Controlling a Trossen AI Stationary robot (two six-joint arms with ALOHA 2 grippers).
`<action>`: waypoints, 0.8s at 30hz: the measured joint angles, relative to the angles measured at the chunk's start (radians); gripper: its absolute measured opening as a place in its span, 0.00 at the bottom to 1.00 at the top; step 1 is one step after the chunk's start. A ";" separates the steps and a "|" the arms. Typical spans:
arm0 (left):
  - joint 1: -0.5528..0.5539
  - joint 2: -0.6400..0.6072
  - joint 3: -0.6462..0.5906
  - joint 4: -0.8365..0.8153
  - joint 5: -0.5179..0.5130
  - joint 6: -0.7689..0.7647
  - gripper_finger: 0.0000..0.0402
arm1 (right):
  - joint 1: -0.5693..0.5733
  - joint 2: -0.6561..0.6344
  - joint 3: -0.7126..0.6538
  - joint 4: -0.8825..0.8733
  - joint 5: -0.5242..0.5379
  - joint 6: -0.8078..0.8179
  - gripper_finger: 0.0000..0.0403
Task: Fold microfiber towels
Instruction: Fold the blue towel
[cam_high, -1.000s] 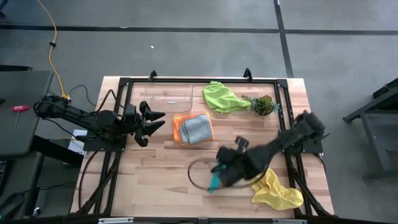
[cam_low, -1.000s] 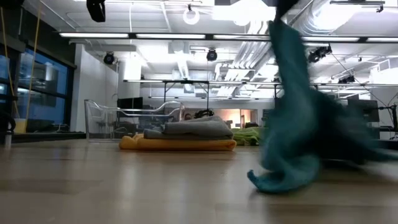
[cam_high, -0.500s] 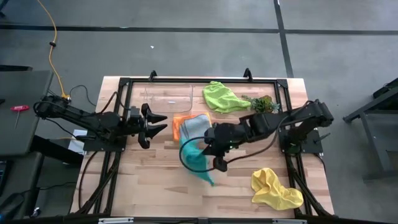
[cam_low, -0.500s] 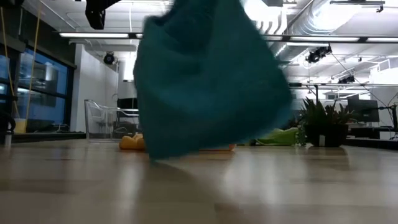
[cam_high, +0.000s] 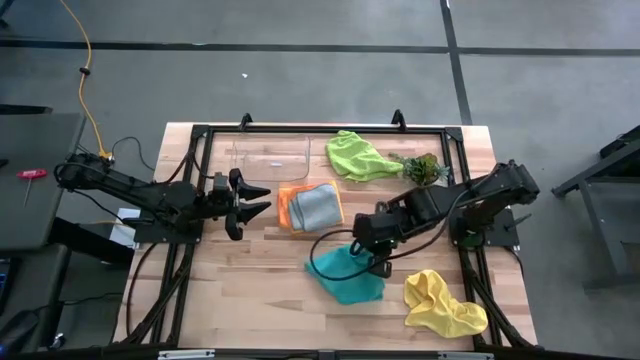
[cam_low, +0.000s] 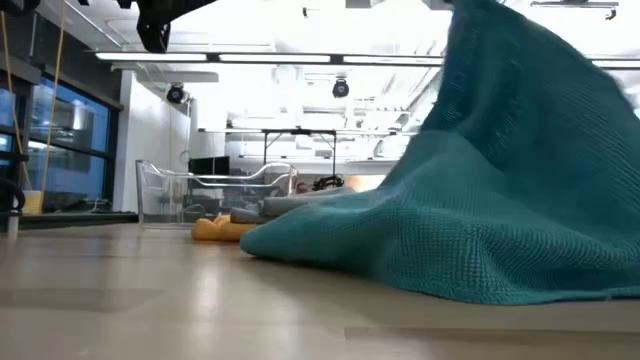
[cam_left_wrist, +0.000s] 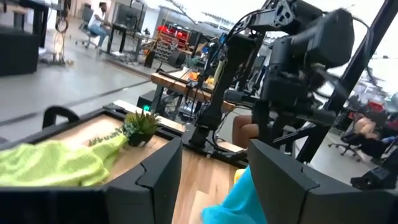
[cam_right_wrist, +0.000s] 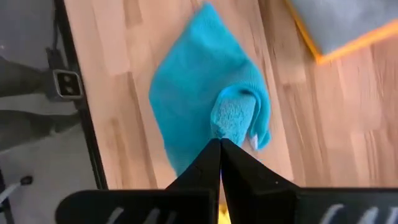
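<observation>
1. Right now the right gripper (cam_high: 372, 262) hangs over the middle of the wooden table (cam_high: 240, 290), its fingers pressed together on a raised fold of the teal towel (cam_high: 345, 275).
2. Most of that towel lies spread on the wood below the gripper; in the low view it rises like a tent, with its lower edge resting on the table.
3. Just beyond it, toward the far side, the grey towel (cam_high: 317, 206) sits folded on top of the orange towel (cam_high: 289, 208), whose edge shows along the left.
4. A clear tray (cam_high: 268, 156) stands at the far edge, left of the lime green towel (cam_high: 357, 156), which lies bunched and touches a small plant (cam_high: 422, 168).
5. The yellow towel (cam_high: 444, 304) lies crumpled near the right front corner, apart from the teal one.
6. The left gripper (cam_high: 255, 197) waits at the table's left edge with its fingers apart, holding nothing.
7. Bare wood stretches across the near left part of the table.
8. Beyond the table the low view shows a bright room with ceiling lights and desks.
</observation>
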 joint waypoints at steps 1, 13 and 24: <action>0.000 0.005 0.000 0.001 0.000 -0.022 0.43 | 0.006 -0.015 -0.027 0.009 0.000 0.016 0.00; 0.000 0.261 0.087 0.079 0.108 -0.137 0.43 | 0.035 -0.288 -0.422 0.467 0.065 0.194 0.00; 0.002 0.622 0.368 -0.163 0.301 0.113 0.43 | 0.049 -0.293 -0.425 0.481 0.080 0.011 0.00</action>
